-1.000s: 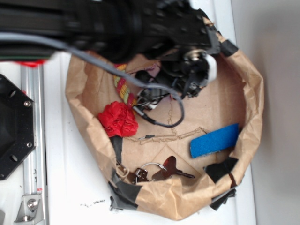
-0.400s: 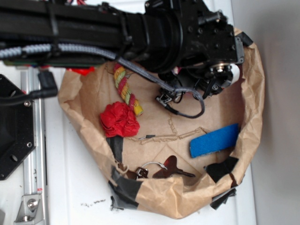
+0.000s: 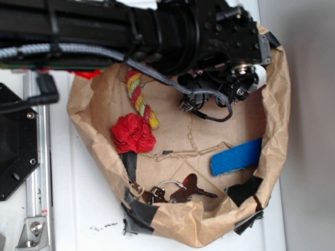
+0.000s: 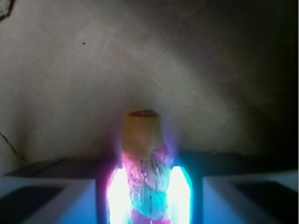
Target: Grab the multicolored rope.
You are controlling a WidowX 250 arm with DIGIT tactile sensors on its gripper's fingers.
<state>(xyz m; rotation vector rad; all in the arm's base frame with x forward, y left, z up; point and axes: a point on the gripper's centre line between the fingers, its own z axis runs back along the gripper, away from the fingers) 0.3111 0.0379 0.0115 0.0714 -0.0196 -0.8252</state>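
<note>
My arm [image 3: 104, 31] reaches in from the left across the top of the exterior view, wrist over the far right part of a brown paper bag [image 3: 272, 115] rolled open like a bowl on a white table [image 3: 84, 209]. My gripper [image 4: 149, 196] is pinching one end of the multicolored rope [image 3: 138, 99]: in the wrist view that end stands up between my two fingers [image 4: 51, 198], capped tip toward the bag's paper, strands washed out pink and teal by glare. In the exterior view the gripper itself is hidden under the black wrist; the rope's visible stretch, red, yellow and green, lies in the far left of the bag, running from under my arm down to a yellow tip just beside the red cloth ball [image 3: 133, 133]. A thin grey cable [image 3: 209, 104] loops below my wrist. A blue strip [image 3: 236, 157] lies on the right of the bag floor, well apart from the rope. Keys on a ring [image 3: 175, 191] sit at the near side. Black tape [image 3: 138, 212] patches the near left rim.
</note>
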